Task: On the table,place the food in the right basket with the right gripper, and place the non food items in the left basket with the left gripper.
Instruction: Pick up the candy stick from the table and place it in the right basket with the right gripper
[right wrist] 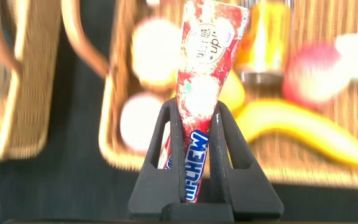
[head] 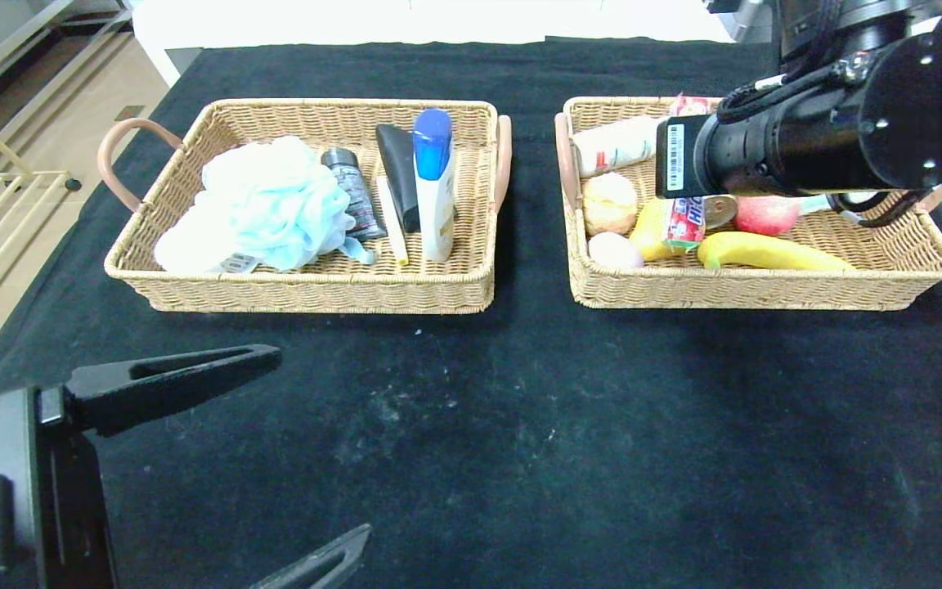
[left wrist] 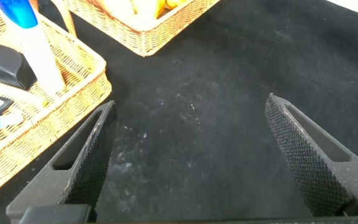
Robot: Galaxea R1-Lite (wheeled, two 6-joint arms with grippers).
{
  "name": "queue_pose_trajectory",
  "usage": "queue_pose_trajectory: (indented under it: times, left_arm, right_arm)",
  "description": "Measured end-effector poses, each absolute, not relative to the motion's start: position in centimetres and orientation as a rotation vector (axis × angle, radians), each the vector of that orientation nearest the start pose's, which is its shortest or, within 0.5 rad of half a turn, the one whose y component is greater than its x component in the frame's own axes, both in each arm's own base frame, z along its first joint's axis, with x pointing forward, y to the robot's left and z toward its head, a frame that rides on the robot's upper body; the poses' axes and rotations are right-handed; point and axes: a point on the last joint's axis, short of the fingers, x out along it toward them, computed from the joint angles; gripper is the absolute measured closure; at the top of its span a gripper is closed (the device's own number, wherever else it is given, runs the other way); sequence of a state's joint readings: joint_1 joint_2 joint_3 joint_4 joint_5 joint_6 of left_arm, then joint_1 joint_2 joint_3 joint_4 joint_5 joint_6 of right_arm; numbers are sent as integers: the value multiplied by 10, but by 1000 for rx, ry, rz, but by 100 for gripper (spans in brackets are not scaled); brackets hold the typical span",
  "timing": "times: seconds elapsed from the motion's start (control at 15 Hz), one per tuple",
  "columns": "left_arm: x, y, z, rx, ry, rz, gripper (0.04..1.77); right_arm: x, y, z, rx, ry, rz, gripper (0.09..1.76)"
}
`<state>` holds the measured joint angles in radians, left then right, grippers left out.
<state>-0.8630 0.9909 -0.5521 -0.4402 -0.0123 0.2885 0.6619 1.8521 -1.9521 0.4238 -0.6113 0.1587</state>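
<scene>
Over the right wicker basket point(head: 912, 262) at upper right, my right gripper point(right wrist: 194, 155) pinches the red candy packet point(right wrist: 205, 81); I should lower before releasing, clear of the yellow banana point(head: 773, 252).

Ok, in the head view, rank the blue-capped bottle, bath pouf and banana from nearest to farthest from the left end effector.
1. Bath pouf, left part of the left basket, nearest the left end effector.
2. Blue-capped bottle, same basket's right side.
3. Banana, in the right basket, farthest.
</scene>
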Motion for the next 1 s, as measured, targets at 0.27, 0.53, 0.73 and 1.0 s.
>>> queue_pose_trajectory:
  times: [0.27, 0.53, 0.73, 1.0]
  left_arm:
    - [83, -97, 246, 267, -131, -867, 9]
    - [83, -97, 247, 265, -133, -866, 9]
    - [83, -97, 247, 264, -135, -865, 9]
    - [82, -96, 247, 264, -136, -865, 9]
  right_arm:
    - [306, 205, 343, -24, 187, 3, 152]
    - [323, 209, 338, -25, 132, -7, 152]
    - [330, 214, 335, -18, 94, -6, 152]
    - [336, 217, 328, -28, 105, -10, 152]
